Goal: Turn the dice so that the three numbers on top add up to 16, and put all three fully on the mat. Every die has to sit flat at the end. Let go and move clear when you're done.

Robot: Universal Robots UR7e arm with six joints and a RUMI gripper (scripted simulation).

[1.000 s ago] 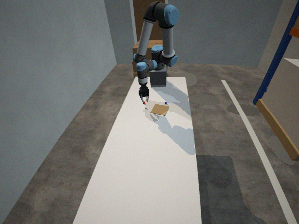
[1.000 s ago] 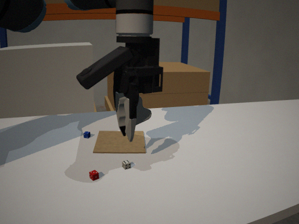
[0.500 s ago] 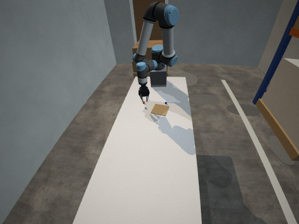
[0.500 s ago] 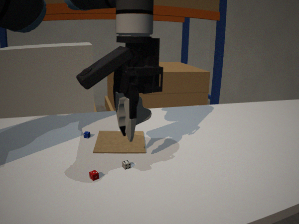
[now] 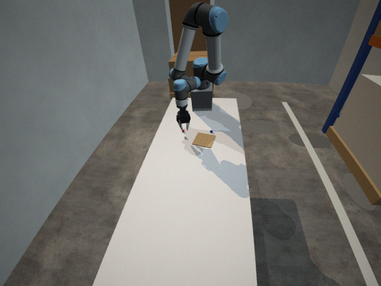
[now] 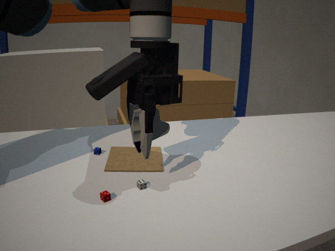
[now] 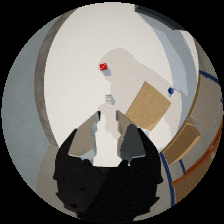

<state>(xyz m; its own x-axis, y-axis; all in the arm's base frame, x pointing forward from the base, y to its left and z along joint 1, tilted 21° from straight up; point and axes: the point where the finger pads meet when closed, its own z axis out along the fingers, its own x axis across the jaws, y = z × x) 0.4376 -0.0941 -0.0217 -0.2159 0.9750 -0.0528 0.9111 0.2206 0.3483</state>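
Note:
The red die (image 5: 183,131) (image 6: 105,196) (image 7: 103,66) sits on the table; its top pips are too small to read surely. The white die (image 5: 185,136) (image 6: 142,184) (image 7: 109,98) sits between it and the mat's near side in the exterior view, with black pips on top that I cannot count surely. The blue die (image 5: 211,131) (image 6: 97,150) (image 7: 171,90) sits beyond the mat's left corner there, its top unreadable. All three are off the tan mat (image 5: 204,140) (image 6: 123,164) (image 7: 148,106). My gripper (image 5: 185,129) (image 6: 143,154) (image 7: 108,111) is partly open, empty, above the table near the white die.
The white table (image 5: 178,206) (image 6: 237,195) has its long edge to the left in the wrist view. A dark robot base (image 5: 202,101) stands at its far end in the top view. Cardboard boxes (image 6: 201,92) and a shelving rack (image 6: 244,70) stand beyond the table.

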